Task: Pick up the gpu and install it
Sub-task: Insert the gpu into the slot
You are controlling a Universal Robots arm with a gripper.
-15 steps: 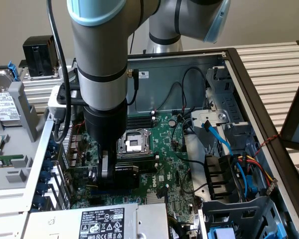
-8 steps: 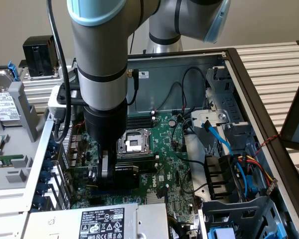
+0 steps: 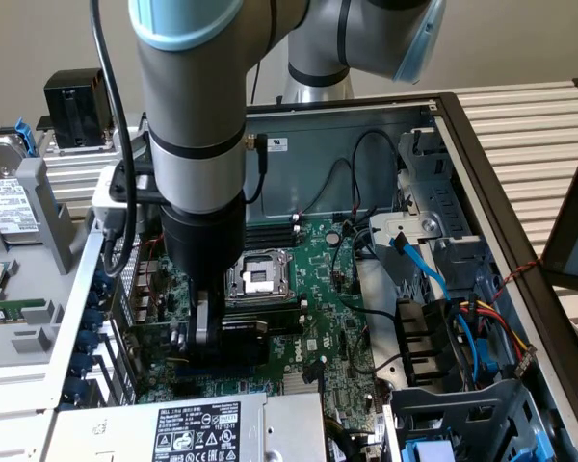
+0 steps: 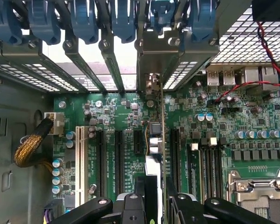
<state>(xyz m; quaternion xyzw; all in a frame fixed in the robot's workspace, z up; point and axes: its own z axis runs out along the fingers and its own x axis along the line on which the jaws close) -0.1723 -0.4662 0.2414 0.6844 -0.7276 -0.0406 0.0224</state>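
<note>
My gripper (image 3: 204, 337) is lowered into the open computer case, over the large green motherboard (image 3: 318, 289). It is shut on the gpu (image 3: 249, 339), whose black shroud sticks out toward the exterior view's right of the fingers. In the wrist view the gpu (image 4: 155, 135) stands edge-on between my black fingers (image 4: 130, 205). It runs in line with an expansion slot on the motherboard (image 4: 252, 121). Its silver end bracket (image 4: 151, 86) reaches up to the case's rear slot openings. Whether the card's edge is seated in the slot is hidden.
Other black slots (image 4: 119, 149) and a white one (image 4: 80, 158) lie beside the card. Blue retention latches (image 4: 84, 18) line the rear panel. The CPU socket (image 3: 258, 274), power supply (image 3: 188, 428), drive-bay cables (image 3: 462, 327) and a yellow braided cable (image 4: 30, 144) crowd around.
</note>
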